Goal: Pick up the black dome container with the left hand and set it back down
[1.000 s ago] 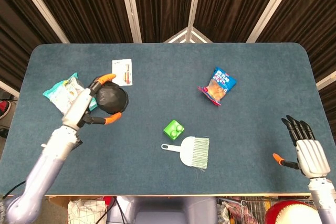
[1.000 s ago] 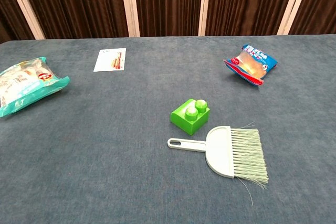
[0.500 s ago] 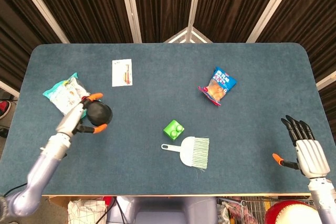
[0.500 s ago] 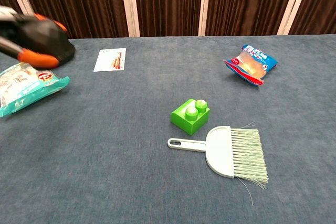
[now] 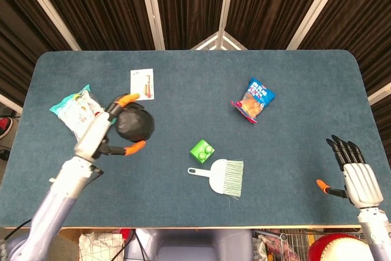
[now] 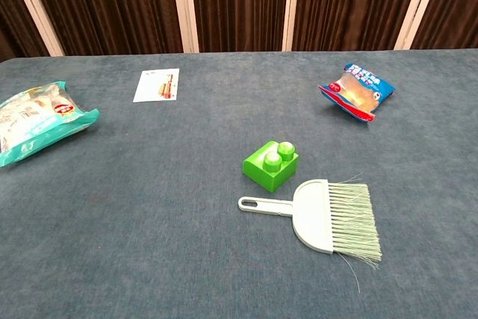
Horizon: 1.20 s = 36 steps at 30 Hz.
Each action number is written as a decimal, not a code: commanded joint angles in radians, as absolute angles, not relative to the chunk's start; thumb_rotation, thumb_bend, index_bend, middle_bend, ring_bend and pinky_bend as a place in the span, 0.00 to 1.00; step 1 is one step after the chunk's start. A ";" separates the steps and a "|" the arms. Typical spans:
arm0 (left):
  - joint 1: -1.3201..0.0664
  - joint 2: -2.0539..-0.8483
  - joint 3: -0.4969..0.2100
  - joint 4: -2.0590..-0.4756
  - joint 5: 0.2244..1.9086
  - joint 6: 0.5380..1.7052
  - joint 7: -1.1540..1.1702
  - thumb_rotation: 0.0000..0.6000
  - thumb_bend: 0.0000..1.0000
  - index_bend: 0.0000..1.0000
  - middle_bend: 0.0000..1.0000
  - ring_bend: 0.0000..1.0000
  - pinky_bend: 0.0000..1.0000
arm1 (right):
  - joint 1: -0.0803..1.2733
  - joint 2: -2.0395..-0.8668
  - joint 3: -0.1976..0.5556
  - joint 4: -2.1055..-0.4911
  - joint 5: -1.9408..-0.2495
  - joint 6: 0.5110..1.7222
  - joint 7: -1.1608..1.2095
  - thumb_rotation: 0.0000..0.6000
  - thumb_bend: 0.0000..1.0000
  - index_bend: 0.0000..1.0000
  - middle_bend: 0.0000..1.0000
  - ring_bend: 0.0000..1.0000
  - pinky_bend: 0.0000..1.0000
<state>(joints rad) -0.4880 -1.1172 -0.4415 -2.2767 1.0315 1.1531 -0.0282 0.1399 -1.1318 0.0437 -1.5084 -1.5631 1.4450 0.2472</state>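
Note:
In the head view my left hand [image 5: 109, 131] grips the black dome container [image 5: 135, 125] between orange-tipped fingers, held up above the left part of the table. Its apparent size and its absence from the chest view say it is lifted high. My right hand [image 5: 356, 175] hangs over the table near its front right corner, fingers spread, holding nothing. The chest view shows neither hand nor the container.
A teal snack bag [image 5: 74, 107] lies at the left edge, a white card [image 5: 142, 84] behind the hand. A green block [image 5: 202, 150] and a small brush sit mid-table. A blue snack bag [image 5: 253, 99] lies right of centre.
The left hand with the container has risen and moved right toward the table's middle; half a second ago it showed in the chest view, now it is out of it. The right hand stays still.

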 commanded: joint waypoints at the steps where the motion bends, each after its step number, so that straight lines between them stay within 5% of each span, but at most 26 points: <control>1: -0.436 -1.127 -0.336 -2.146 1.048 1.122 -0.071 1.00 0.60 0.15 0.41 0.00 0.00 | 0.138 -1.129 0.044 -1.510 -1.569 1.453 0.255 1.00 0.21 0.00 0.01 0.08 0.00; 8: -0.523 -1.295 -0.265 -1.829 0.932 0.937 -0.107 1.00 0.60 0.14 0.38 0.00 0.00 | 0.139 -1.131 0.041 -1.507 -1.573 1.452 0.252 1.00 0.21 0.00 0.01 0.08 0.00; 19: -0.551 -1.306 -0.280 -1.830 0.940 1.025 0.005 1.00 0.60 0.14 0.39 0.00 0.00 | 0.148 -1.133 0.042 -1.513 -1.565 1.432 0.246 1.00 0.21 0.00 0.01 0.08 0.00; 36: -0.602 -1.563 -0.254 -1.485 0.911 0.938 -0.083 1.00 0.60 0.14 0.36 0.00 0.00 | 0.157 -1.141 0.036 -1.501 -1.561 1.410 0.259 1.00 0.21 0.00 0.01 0.08 0.00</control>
